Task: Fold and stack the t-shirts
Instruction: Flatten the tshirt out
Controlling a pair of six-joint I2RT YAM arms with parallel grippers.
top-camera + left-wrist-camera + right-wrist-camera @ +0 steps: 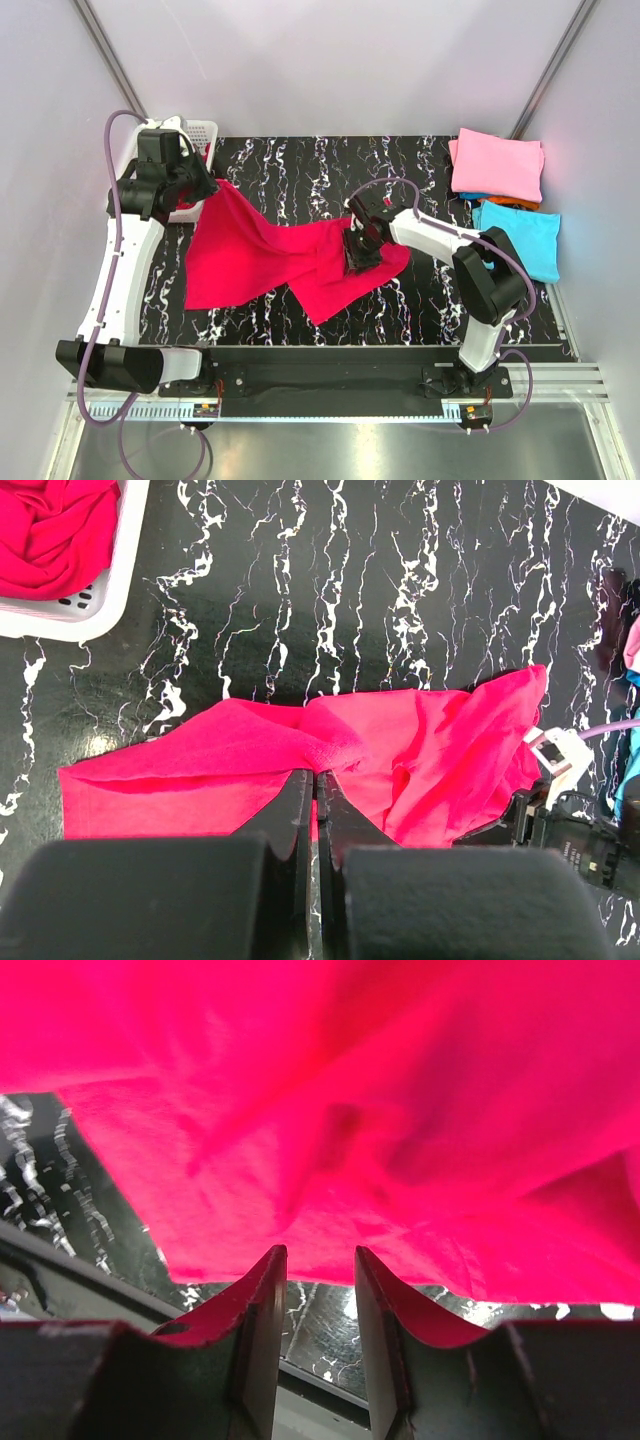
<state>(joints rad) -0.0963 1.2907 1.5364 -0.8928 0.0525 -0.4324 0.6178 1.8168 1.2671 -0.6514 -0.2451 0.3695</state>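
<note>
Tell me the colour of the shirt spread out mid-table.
Crimson red. The shirt shows best in the top external view.

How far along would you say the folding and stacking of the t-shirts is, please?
Done: the pink t-shirt and turquoise t-shirt lie folded at the far right. In hand: the red t-shirt sprawls unfolded mid-table, left fingers shut on its corner, right fingers open at its other end. Left: folding it, then the second red t-shirt in the white basket.
</note>
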